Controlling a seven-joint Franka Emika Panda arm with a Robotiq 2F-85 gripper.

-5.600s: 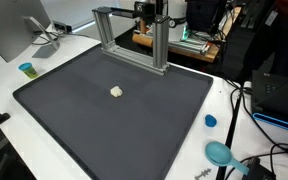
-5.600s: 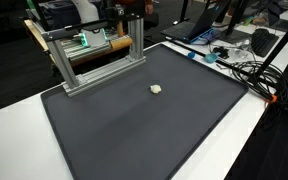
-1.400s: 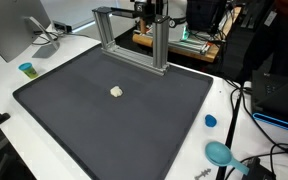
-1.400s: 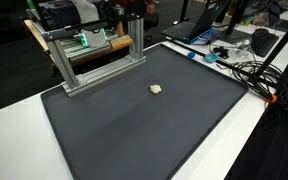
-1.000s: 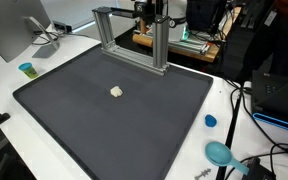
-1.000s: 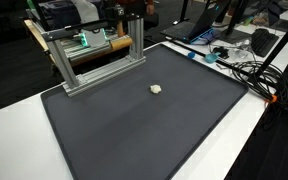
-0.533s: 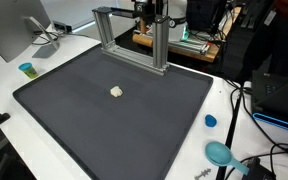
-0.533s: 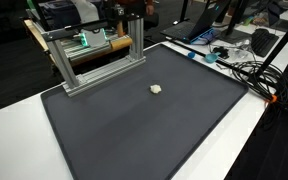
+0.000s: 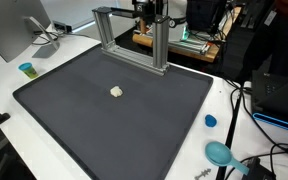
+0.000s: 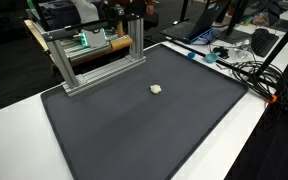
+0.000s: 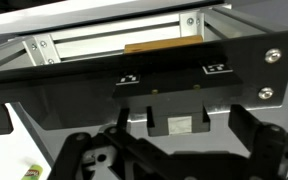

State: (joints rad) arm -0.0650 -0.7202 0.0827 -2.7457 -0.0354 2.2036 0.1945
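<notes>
A small white lump (image 9: pixel 117 91) (image 10: pixel 156 88) lies alone near the middle of a dark mat (image 9: pixel 84 130) (image 10: pixel 134 135). At the mat's far edge stands an aluminium frame (image 9: pixel 134 32) (image 10: pixel 89 52). My gripper (image 11: pixel 181 128) is up behind that frame, far from the lump, and shows only as a dark shape (image 9: pixel 148 10) in an exterior view. In the wrist view its fingers (image 11: pixel 247 125) stand wide apart with nothing between them. They face a black plate (image 11: pixel 134 85) and a silver beam (image 11: pixel 104 45).
A yellow-green tub (image 9: pixel 26 69) and a monitor (image 9: pixel 9 30) stand beside the mat. A blue lump (image 9: pixel 210 121) and a teal scoop (image 9: pixel 220 153) lie on the white table. Cables (image 10: pixel 246 70) and a laptop (image 10: pixel 199 35) crowd one side.
</notes>
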